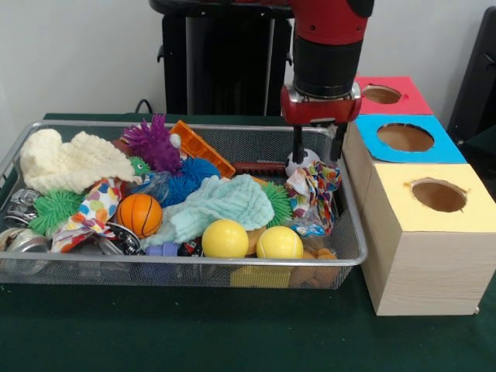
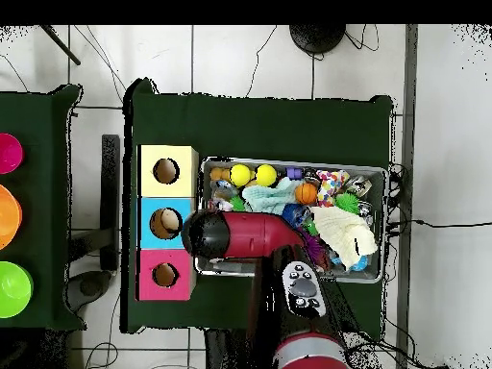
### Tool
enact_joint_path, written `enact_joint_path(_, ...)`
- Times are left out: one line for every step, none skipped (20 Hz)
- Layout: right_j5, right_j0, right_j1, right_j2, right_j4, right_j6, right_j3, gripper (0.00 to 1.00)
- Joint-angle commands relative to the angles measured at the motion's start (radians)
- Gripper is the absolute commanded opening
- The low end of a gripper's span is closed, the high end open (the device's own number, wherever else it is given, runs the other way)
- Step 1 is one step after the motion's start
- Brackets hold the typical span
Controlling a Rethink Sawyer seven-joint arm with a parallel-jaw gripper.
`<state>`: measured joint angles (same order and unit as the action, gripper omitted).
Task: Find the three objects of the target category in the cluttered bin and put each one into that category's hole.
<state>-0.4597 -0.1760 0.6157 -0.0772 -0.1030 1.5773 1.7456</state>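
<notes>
The bin (image 1: 353, 260) is a shallow silver wire-mesh tray full of toys; it also shows in the overhead view (image 2: 385, 223). My gripper (image 1: 317, 151) hangs over the bin's right end, next to the boxes. Its two black fingers (image 1: 297, 147) stand apart, open, just above a white spotted ball (image 1: 306, 162) and a multicoloured cloth (image 1: 316, 194). It holds nothing. Two yellow balls (image 1: 225, 238) (image 1: 279, 242) lie at the front and an orange basketball (image 1: 139, 215) further left. In the overhead view the red arm (image 2: 245, 235) hides the gripper.
Three wooden boxes with round holes stand right of the bin: yellow-topped (image 1: 438, 194), blue-topped (image 1: 404, 138), red-topped (image 1: 384, 94). The bin also holds a cream knit cloth (image 1: 66, 161), a mint cloth (image 1: 221, 205), purple (image 1: 153, 143), blue (image 1: 190, 178) and green (image 1: 54, 209) spiky balls, and metal tins (image 1: 23, 205).
</notes>
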Motion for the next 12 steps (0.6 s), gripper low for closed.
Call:
enact_joint_path(-0.051,0.025,-0.094,-0.088,-0.025,0.026,-0.2,1.0)
enact_joint_path(-0.057,0.028,-0.097,-0.086,-0.023,0.026,-0.21,1.0)
enact_joint_path(-0.065,0.029,-0.097,-0.086,-0.022,0.024,-0.216,1.0)
enact_joint_path(-0.074,0.031,-0.1,-0.085,-0.02,0.023,-0.228,1.0)
enact_joint_path(-0.083,0.03,-0.104,-0.087,-0.019,0.02,-0.239,1.0)
enact_joint_path(-0.09,0.031,-0.11,-0.088,-0.018,0.017,-0.252,1.0)
enact_joint_path(-0.088,0.026,-0.108,-0.091,-0.019,0.012,-0.246,1.0)
enact_joint_path(-0.076,0.024,-0.114,-0.094,-0.021,0.012,-0.243,1.0)
enact_joint_path(-0.064,0.021,-0.121,-0.097,-0.023,0.012,-0.24,1.0)
enact_joint_path(-0.049,0.02,-0.133,-0.099,-0.025,0.014,-0.243,1.0)
enact_joint_path(-0.038,0.017,-0.144,-0.103,-0.028,0.014,-0.246,1.0)
enact_joint_path(-0.031,0.015,-0.157,-0.104,-0.03,0.013,-0.255,1.0)
